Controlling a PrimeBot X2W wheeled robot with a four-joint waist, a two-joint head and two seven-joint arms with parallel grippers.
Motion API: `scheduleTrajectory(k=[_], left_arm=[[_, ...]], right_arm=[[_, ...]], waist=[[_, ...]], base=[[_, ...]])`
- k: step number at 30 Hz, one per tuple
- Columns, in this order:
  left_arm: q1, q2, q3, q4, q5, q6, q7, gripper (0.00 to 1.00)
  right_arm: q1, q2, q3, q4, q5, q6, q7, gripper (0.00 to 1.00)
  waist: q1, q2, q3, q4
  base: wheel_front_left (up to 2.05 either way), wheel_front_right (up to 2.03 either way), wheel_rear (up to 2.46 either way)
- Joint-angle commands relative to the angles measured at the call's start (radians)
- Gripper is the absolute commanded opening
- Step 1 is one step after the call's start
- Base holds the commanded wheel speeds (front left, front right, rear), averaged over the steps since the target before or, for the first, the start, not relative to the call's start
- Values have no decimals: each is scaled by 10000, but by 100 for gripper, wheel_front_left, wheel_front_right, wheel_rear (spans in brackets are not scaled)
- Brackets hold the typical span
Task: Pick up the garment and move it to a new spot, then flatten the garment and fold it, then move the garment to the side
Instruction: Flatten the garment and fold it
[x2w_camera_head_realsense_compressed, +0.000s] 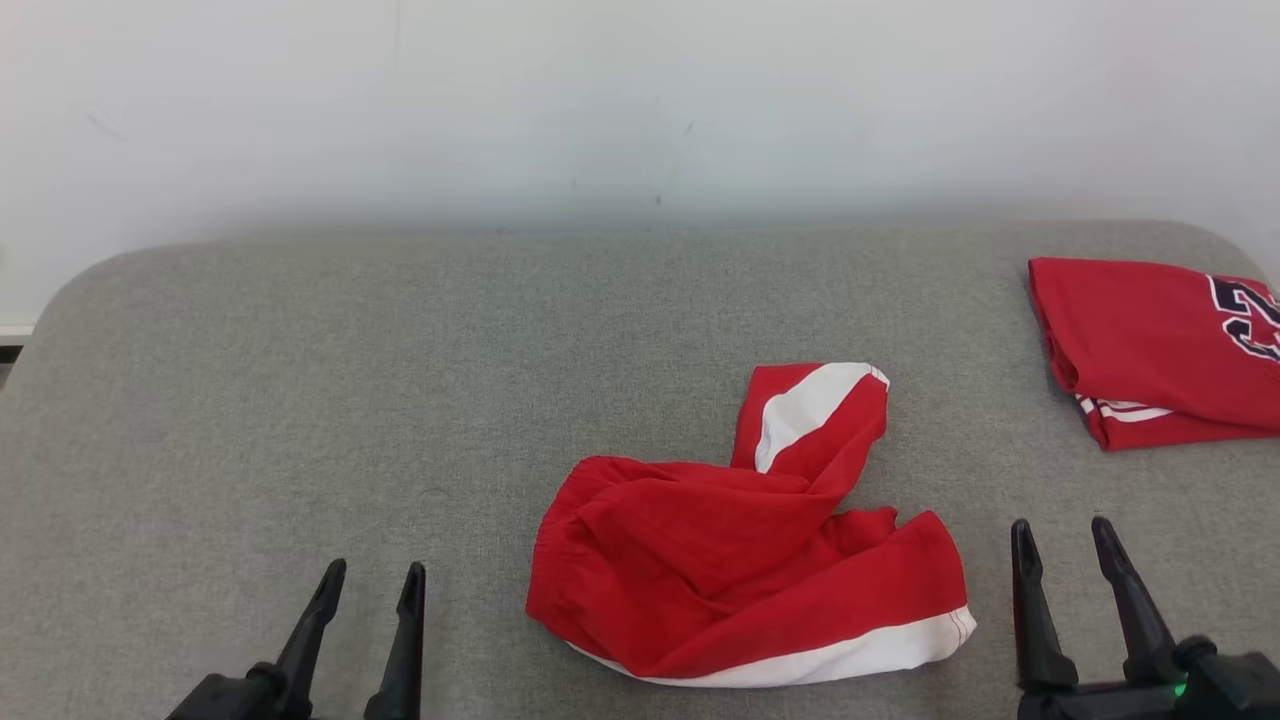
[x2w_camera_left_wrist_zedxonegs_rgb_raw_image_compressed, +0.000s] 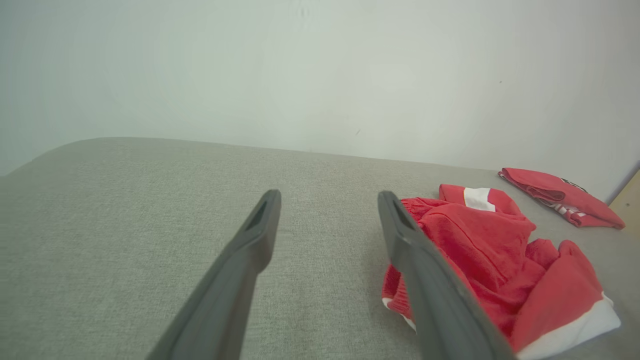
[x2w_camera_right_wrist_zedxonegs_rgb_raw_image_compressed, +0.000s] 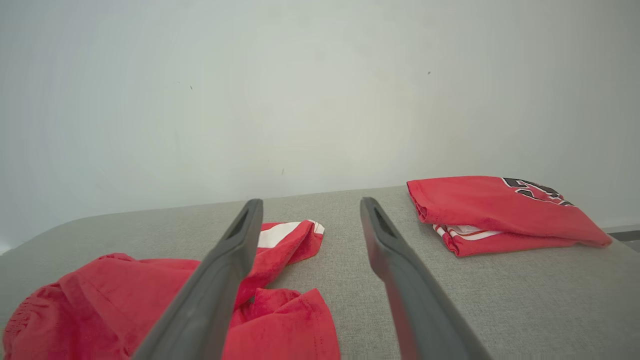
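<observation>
Crumpled red fabric garment with white trim bands (x2w_camera_head_realsense_compressed: 720, 560) lies in a heap on the grey woven-fabric tabletop (x2w_camera_head_realsense_compressed: 250, 400), centre and a bit to the right, near the front edge. It is bunched, so the exact type is hard to call; looks like shorts with a gathered waistband at the left. One part is flipped up toward the back, showing a white stripe, and the underside and inner folds are hidden. In the left wrist view that arm's finger covers the garment's left part, and in the right wrist view a finger crosses its middle. Count: two red garments, two pincers. The second is a folded red jersey with dark lettering and white-striped trim (x2w_camera_head_realsense_compressed: 1150, 340) at the far right, well apart from the heap, cut off by the frame edge, print unreadable. The left pincer (x2w_camera_head_realsense_compressed: 375, 575) sits low at the front left, fingers pointing away toward the plain white wall (x2w_camera_head_realsense_compressed: 640, 100), spread apart and holding nothing, clear of the garment. The right pincer (x2w_camera_head_realsense_compressed: 1060, 530) is at the front right, just beside the heap's right end, not touching, fingers also parted wide and empty. Both arm bodies are cut off at the bottom.
</observation>
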Motion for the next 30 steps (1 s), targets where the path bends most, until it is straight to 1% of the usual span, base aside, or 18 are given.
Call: scheduleTrajectory(k=[1, 4, 8, 11, 16, 17, 23, 24, 30], left_arm=[[200, 61, 96, -40, 129, 9, 0, 100], [268, 49, 265, -54, 144, 9, 0, 100], [376, 62, 357, -8, 152, 9, 0, 100], [321, 136, 243, 51, 174, 9, 0, 100], [-10, 382, -284, 258, 98, 9, 0, 100], [-223, 515, -549, 380, 23, 9, 0, 100], [-988, 821, -1354, 1041, -182, 9, 0, 100], [-988, 821, -1354, 1041, -182, 9, 0, 100], [-1598, 1111, -2305, 2057, -610, 9, 0, 100]], right_arm=[[320, 116, -32, -267, -137, -30, -41, 100], [688, 226, 36, -600, -283, -30, -41, 100], [866, 299, 104, -634, -362, -30, -41, 100], [830, 314, 115, -570, -338, -30, -40, 100], [676, 275, 237, -459, -334, -30, -40, 100], [586, 258, 319, -422, -317, -30, -40, 100], [340, 260, 481, -336, -313, -30, -30, 100], [340, 260, 481, -336, -313, -30, -30, 100], [114, 334, 526, -323, -371, -30, -30, 100]], waist=[[1, 0, -99, -25], [1, 0, -173, -20], [1, 0, -241, -14], [1, 0, -254, -16], [1, 0, -221, -118], [1, 0, -150, -206], [1, 0, 200, -586], [1, 0, 200, -586], [1, 0, 609, -999]], base=[[0, 0, 0], [0, 0, 0], [0, 0, 0], [0, 0, 0], [0, 0, 0], [0, 0, 0], [0, 0, 0], [0, 0, 0], [0, 0, 0]])
